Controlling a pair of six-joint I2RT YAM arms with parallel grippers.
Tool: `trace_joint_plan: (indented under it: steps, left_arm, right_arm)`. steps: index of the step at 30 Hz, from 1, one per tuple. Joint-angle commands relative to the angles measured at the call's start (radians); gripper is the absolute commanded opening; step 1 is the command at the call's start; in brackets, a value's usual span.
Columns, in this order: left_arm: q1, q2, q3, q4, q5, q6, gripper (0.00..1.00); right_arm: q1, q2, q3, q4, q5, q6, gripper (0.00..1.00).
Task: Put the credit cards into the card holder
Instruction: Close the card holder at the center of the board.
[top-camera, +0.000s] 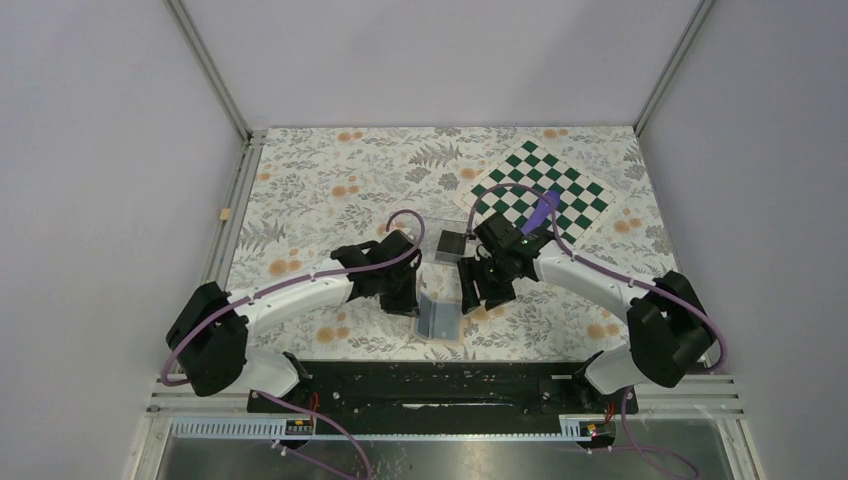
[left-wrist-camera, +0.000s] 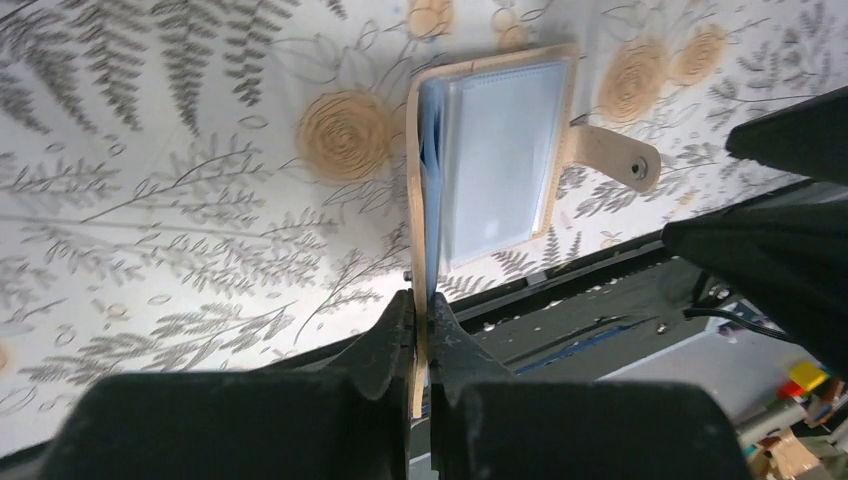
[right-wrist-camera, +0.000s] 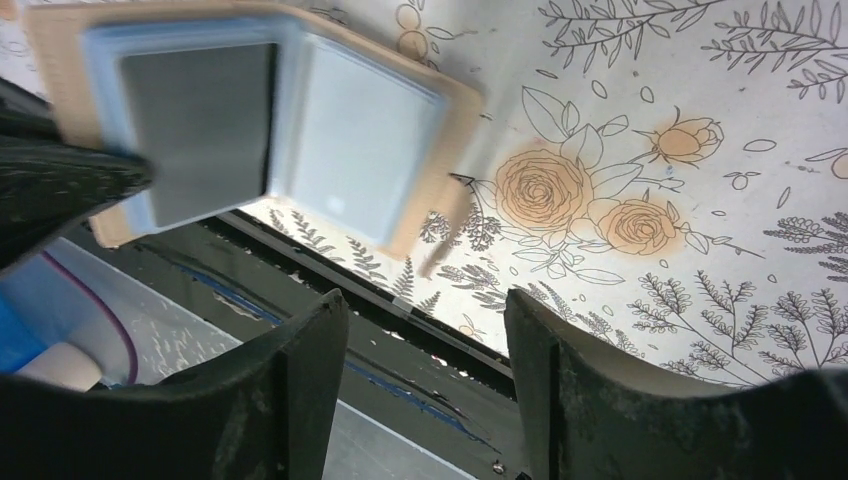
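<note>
Floral cloth (top-camera: 330, 180) lies under the open holder (top-camera: 438, 318), a dark card (right-wrist-camera: 200, 130) in one pocket. The left gripper (left-wrist-camera: 420, 310) pinches its cover, the right gripper (right-wrist-camera: 425, 310) gapes beside it, and a chessboard (top-camera: 540, 195) lies behind.

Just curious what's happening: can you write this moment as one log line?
left pincer: shut on card holder edge | right pincer: open, empty | card holder: unfolded
</note>
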Motion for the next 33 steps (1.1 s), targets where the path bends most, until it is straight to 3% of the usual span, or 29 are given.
trace_joint_plan:
  steps: [1, 11, 18, 21, 23, 27, 33]
  left_arm:
    - [-0.01, -0.007, 0.07, -0.135, -0.081, 0.036, 0.0]
    - [-0.041, 0.056, 0.142, -0.209, -0.12, 0.057, 0.0]
    - [-0.061, 0.095, 0.169, -0.221, -0.121, 0.051, 0.0]
    - [-0.082, 0.133, 0.208, -0.221, -0.121, 0.057, 0.1]
    - [-0.096, 0.167, 0.232, -0.219, -0.126, 0.06, 0.14]
    - [-0.112, 0.182, 0.242, -0.159, -0.043, 0.054, 0.29]
    - [-0.113, 0.162, 0.148, 0.073, 0.099, -0.007, 0.5]
  right_arm:
    - [0.027, 0.064, 0.05, -0.042, 0.036, -0.026, 0.65]
    - [0.055, 0.187, 0.082, -0.001, -0.018, -0.025, 0.56]
    - [0.056, 0.184, 0.069, 0.003, -0.05, -0.014, 0.26]
    - [0.057, 0.181, 0.051, 0.02, -0.074, -0.009, 0.07]
    - [0.055, 0.184, 0.046, 0.025, -0.088, -0.009, 0.0]
    - [0.056, 0.18, 0.044, 0.03, -0.094, -0.006, 0.0]
    - [0.056, 0.174, 0.043, 0.03, -0.096, -0.001, 0.0]
